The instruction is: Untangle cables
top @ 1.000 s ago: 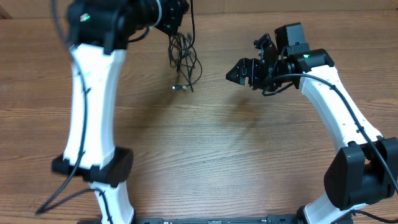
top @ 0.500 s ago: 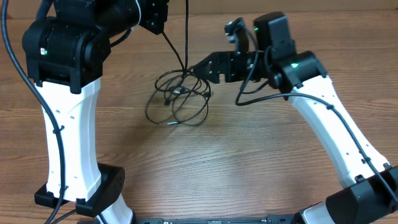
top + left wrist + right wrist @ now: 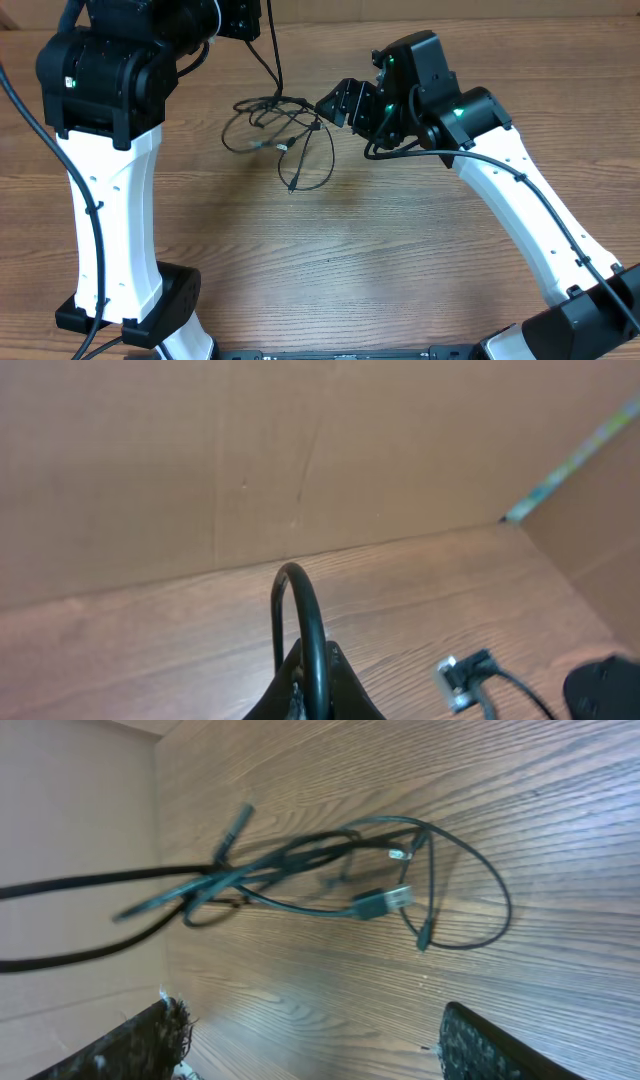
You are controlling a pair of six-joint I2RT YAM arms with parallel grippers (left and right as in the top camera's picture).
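Observation:
The cables (image 3: 280, 135) hang as a loose tangle of thin black loops with small silver plugs above the back middle of the table. My left gripper (image 3: 243, 17) is raised at the back edge and shut on a doubled black cable (image 3: 305, 630) that runs down to the tangle. A plug end (image 3: 460, 680) shows beside it in the left wrist view. My right gripper (image 3: 335, 103) is open and empty just right of the tangle, jaws facing it. The right wrist view shows the tangle (image 3: 350, 870) ahead of the spread fingers (image 3: 310, 1025).
The wooden table (image 3: 380, 260) extends in front of the tangle. A brown cardboard wall (image 3: 300, 450) stands along the back edge. The white left arm (image 3: 105, 200) stands at the left and the white right arm (image 3: 520, 210) at the right.
The bundle still hangs and has spread into loose loops above the table. My right gripper moved in to the tangle's right side. My left gripper kept its hold.

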